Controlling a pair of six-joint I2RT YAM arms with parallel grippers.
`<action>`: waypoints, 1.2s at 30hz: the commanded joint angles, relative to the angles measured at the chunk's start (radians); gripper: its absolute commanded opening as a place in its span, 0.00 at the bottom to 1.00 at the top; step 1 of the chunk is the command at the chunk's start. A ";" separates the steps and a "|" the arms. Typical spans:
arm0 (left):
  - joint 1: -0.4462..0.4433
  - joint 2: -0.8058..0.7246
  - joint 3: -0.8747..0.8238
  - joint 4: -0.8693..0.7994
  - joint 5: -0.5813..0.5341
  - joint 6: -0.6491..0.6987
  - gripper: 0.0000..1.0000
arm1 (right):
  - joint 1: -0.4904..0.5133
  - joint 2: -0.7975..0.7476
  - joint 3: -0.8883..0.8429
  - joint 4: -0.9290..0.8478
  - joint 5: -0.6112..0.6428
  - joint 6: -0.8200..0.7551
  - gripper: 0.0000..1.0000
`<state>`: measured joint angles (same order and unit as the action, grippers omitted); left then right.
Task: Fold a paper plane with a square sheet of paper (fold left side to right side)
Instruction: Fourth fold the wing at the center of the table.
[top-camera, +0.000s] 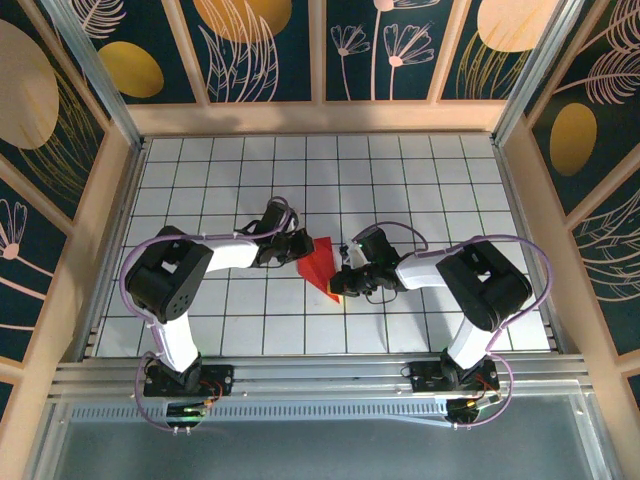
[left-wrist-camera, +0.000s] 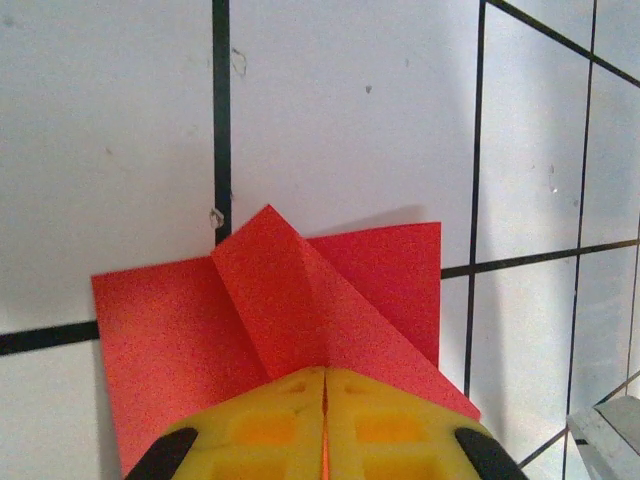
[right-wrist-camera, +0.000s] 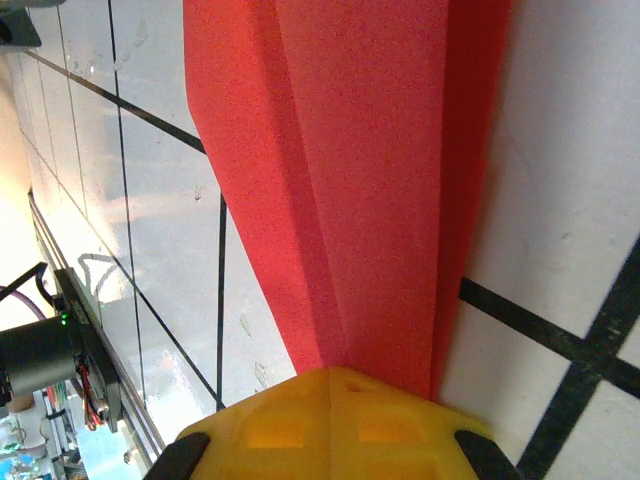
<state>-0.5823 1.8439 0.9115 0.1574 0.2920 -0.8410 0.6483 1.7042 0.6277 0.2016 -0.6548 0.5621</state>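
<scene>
White grid tabletop (top-camera: 400, 180), creased matte red paper (top-camera: 318, 265) (pointed), right jaws tight on it.

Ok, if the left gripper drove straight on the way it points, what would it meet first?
The left gripper is nearly shut over the folded red paper, so that comes first; beyond it, probably the gridded tabletop.

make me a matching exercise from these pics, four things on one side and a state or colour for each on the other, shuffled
1 left pincer
2 right pincer
3 red paper
4 table

a white, dark grid lines
b shut on the paper's narrow end
c creased, held by the right pincer
d nearly shut over the paper's wide part

Pairs: 1-d, 2-b, 3-c, 4-a
</scene>
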 joint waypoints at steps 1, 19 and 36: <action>0.002 0.033 0.016 0.025 0.032 0.010 0.09 | 0.001 0.013 -0.027 -0.124 0.091 -0.022 0.00; -0.013 0.112 0.033 -0.093 -0.014 0.060 0.05 | -0.019 -0.072 0.032 -0.076 0.001 0.014 0.00; -0.017 0.110 0.018 -0.104 -0.037 0.056 0.04 | -0.072 0.034 0.119 0.049 -0.075 0.016 0.00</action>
<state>-0.5919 1.9068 0.9504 0.1539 0.3054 -0.8001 0.5659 1.7061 0.7193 0.2379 -0.7307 0.5919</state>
